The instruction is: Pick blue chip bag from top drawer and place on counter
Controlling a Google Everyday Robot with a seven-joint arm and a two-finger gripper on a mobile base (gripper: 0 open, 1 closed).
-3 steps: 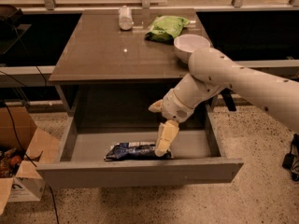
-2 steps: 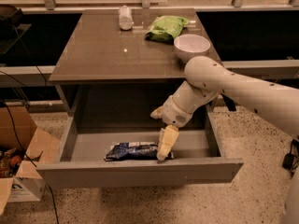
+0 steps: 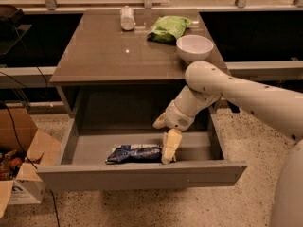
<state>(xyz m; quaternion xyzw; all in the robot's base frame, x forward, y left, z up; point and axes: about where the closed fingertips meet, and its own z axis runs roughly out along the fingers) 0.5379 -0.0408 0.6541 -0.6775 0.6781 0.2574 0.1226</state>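
The blue chip bag [image 3: 134, 153] lies flat on the floor of the open top drawer [image 3: 142, 174], near its front panel. My gripper [image 3: 164, 135] reaches down into the drawer at the bag's right end. It is open: one cream finger [image 3: 171, 145] points down and touches the bag's right end, the other sticks out to the left and slightly down. The bag is not lifted. The counter [image 3: 109, 51] above the drawer is a glossy brown-grey top.
On the counter stand a white bowl [image 3: 194, 47] at the right edge, a light green snack bag [image 3: 169, 27] behind it and a small white bottle [image 3: 127, 18] at the back. A cardboard box [image 3: 23, 160] sits on the floor to the left of the drawer.
The arm's elbow has swung a little to the left and the gripper has sunk slightly toward the bag's right end. The bag has not moved.
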